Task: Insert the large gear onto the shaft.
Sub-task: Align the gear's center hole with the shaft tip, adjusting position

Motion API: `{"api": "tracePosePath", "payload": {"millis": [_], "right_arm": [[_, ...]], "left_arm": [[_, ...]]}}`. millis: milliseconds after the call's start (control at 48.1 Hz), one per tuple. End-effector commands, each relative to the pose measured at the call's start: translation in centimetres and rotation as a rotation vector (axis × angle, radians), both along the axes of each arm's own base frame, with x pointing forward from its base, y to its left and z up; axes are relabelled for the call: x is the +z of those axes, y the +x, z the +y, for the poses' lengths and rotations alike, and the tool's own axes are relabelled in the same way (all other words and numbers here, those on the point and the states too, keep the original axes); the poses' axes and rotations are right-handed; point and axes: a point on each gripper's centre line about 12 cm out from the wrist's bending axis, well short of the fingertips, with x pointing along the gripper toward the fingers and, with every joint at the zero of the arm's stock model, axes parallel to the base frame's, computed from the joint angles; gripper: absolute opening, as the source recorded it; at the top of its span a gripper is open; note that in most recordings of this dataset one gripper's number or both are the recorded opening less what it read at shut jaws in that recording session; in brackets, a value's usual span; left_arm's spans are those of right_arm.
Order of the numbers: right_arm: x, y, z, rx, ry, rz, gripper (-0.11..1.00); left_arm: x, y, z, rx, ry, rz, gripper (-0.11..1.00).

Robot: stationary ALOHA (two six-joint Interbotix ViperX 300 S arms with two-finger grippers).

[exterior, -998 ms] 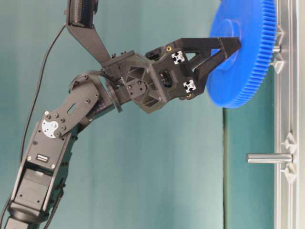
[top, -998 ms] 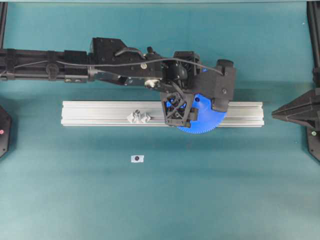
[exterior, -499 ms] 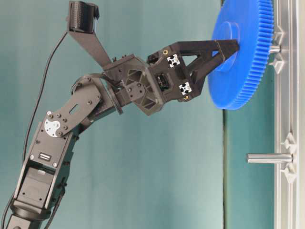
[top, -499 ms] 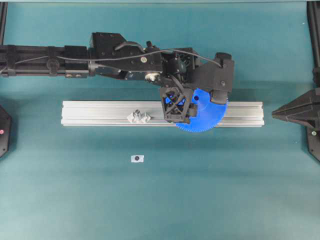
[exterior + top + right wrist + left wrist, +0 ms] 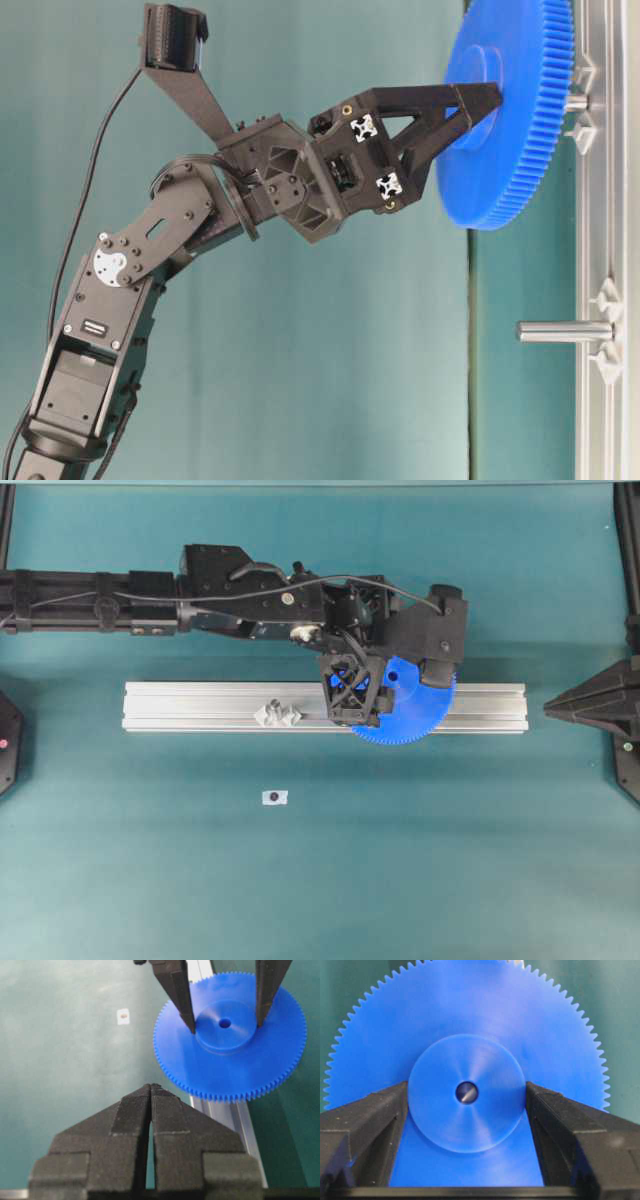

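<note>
Fingers [image 5: 370, 1125] of our left gripper [image 5: 478, 100] press on either side of the raised hub of the large gear [image 5: 470, 1060], holding the blue toothed disc by that hub with the jaws only as wide as the hub itself. In the left wrist view the small centre hole shows a grey metal tip inside it, so the shaft [image 5: 576, 102] is lined up with the bore and its end sits in the hole. From the table-level view we see the gear face-on to the aluminium rail [image 5: 600, 420], with a short stretch of the pin visible between the gear's back face and the clear mount; the disc has not reached the mount. The second pin [image 5: 563, 331] stands free further along the same rail, well apart from the gear.

In the overhead view our left arm [image 5: 120, 600] reaches in from the left above the rail [image 5: 200, 708], and the gear [image 5: 415, 715] overlaps the rail's right half. A small white tag [image 5: 274, 797] lies on the green table [image 5: 450, 860] below the rail.

Our right gripper [image 5: 151, 1091] hangs well back from the gear, its two black fingers pressed together at the tips with nothing between them.
</note>
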Motion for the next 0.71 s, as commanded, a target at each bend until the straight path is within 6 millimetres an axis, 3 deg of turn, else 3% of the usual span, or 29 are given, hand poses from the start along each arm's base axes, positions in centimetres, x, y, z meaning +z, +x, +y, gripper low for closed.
{"api": "tracePosePath", "payload": {"millis": [0, 686], "right_arm": [[0.5, 0.2, 0.0, -0.005, 0.007, -0.014, 0.06], [0.4, 0.2, 0.0, -0.009, 0.017, -0.012, 0.06]], "left_arm": [[0.6, -0.1, 0.4, 0.010, 0.001, -0.008, 0.89], [1.6, -0.6, -0.4, -0.008, 0.004, -0.015, 0.85]]}}
